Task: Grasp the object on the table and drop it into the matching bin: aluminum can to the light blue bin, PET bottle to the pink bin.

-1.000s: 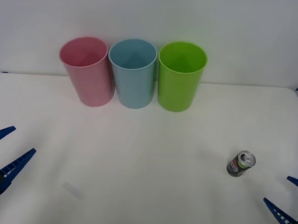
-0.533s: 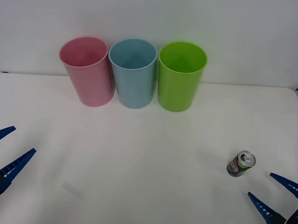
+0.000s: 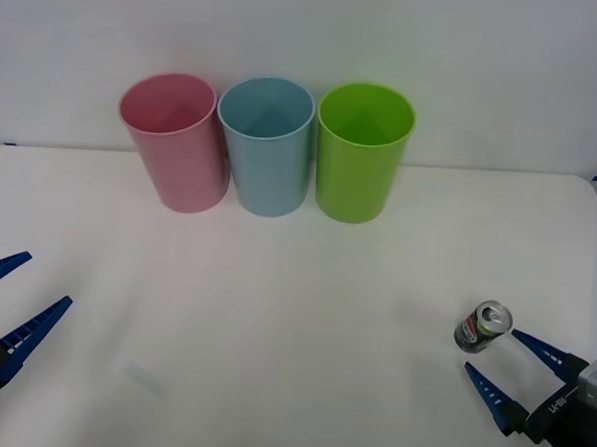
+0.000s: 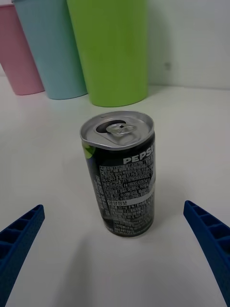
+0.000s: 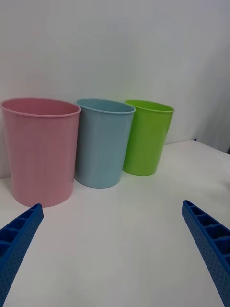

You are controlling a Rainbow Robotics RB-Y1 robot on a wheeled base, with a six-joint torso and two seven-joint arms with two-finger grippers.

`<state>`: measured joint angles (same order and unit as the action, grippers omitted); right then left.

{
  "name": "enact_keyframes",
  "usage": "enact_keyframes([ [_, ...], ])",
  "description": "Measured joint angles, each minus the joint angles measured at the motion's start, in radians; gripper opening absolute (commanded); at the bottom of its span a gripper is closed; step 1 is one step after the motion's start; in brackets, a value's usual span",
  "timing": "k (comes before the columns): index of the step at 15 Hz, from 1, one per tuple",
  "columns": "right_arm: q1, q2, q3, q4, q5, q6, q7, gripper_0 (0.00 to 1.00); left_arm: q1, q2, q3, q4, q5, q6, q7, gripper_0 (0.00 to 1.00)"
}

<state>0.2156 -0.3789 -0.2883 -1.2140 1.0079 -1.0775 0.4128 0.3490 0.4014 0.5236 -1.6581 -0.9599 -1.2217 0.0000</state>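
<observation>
An aluminum can [image 3: 483, 327] stands upright on the white table [image 3: 293, 323] at the robot's right, well apart from the three bins lined up along the far edge. The right gripper [image 3: 516, 373] sits low over the table just short of the can, its blue fingers [image 3: 490, 397] spread wide, one tip close beside the can and the other out on the near side; nothing is held. Seen from the right wrist, the can [image 4: 120, 172] stands midway between the two splayed fingers [image 4: 19, 235], silver lid up with its pull-tab opening showing, dark label facing the camera.

The step in hand looks to be the approach to the grasp. From the front the can seems to lie just ahead of the fingertips rather than between them, though that angle makes the gap hard to judge. The next move calls for carrying the open fingers forward until they flank the can's body, then closing on it squarely so it does not tip or roll.

The light blue bin [image 3: 266, 145], the can's proper destination, stands in the middle of the row, touching or nearly touching the pink bin [image 3: 175, 140] on its left and close to a lime green bin [image 3: 362, 150] on its right. The left gripper [image 3: 1, 313] waits at the table's near left edge, fingers likewise wide and empty.
</observation>
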Motion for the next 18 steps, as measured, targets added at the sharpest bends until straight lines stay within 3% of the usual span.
enact_keyframes([
  [9, -0.062, 0.054, 0.061, 0.001, 0.0, 0.112, 0.045, 1.0, 0.0, 0.0, 0.0, 0.0, 0.0, 0.0, 0.0, 1.0],
  [18, -0.079, 0.077, 0.067, 0.001, 0.0, 0.14, 0.075, 1.0, 0.0, 0.0, 0.0, 0.0, 0.0, 0.0, 0.0, 1.0],
])
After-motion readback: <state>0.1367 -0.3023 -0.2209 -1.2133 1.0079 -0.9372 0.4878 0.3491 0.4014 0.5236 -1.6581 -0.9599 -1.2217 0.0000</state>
